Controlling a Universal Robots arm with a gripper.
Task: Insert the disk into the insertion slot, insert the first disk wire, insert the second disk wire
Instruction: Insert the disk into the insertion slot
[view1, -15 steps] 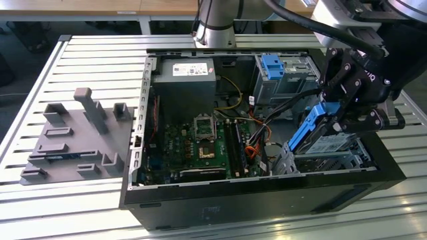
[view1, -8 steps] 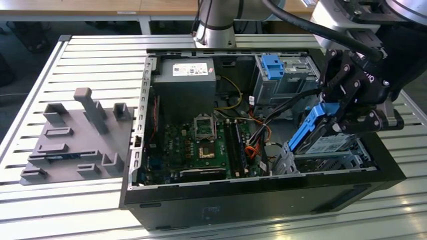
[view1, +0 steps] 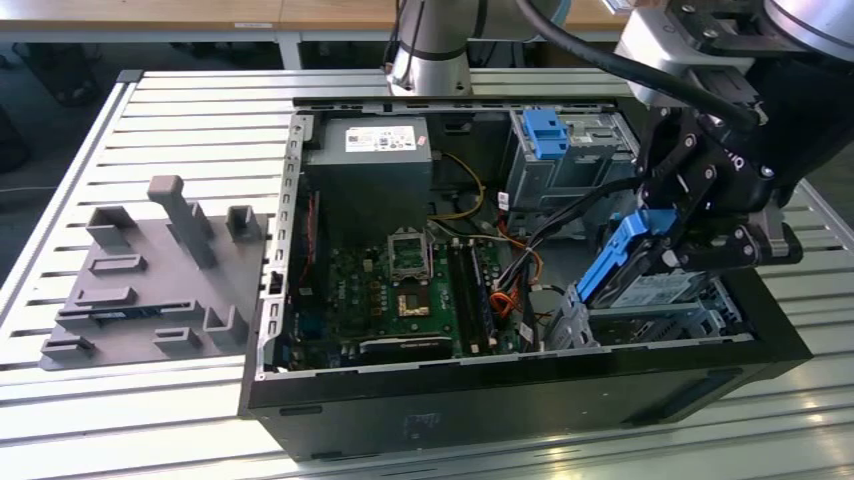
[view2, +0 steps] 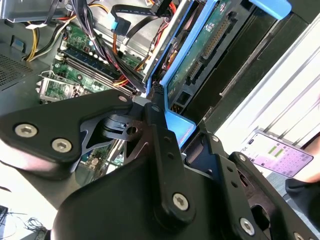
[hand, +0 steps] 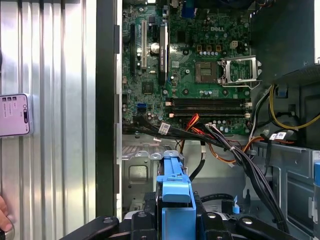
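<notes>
1. While I hang over the open computer case (view1: 534, 385) at the exterior view's right, my gripper (view1: 674, 255) has its jaws closed on the disk (view1: 623, 258); the grip is on its blue carrier.
2. Disk is steeply tilted, not flat; upper end is up in my jaws, lower end is down at the insertion slot (view1: 667, 322), the perforated silver cage in the case's front corner on the exterior view's right. Disk is not seated in the bay; can't tell if its lower edge touches the cage.
3. In the second wrist view the disk's green circuit-board side (view2: 205, 47) and connector edge face the camera, with the blue carrier framing them; one black finger (view2: 161, 127) lies along the carrier.
4. In the first wrist view the carrier's blue end (hand: 175, 192) sits between my black fingers; the motherboard (hand: 200, 65) lies beyond.
5. Cables (hand: 225, 145), black, red and orange, run in a bundle between motherboard and cage; near the disk.
6. Taller grey bay with blue latch (view1: 567, 150) stands at the back of the case, apart from the disk.
7. Grey fixture block (view1: 147, 270) sits on the slatted table (view1: 200, 110) at the exterior view's left, well apart from the case.
8. Phone (hand: 14, 115) is over the slats beside the case; a hand (hand: 4, 215) is near it.
</notes>
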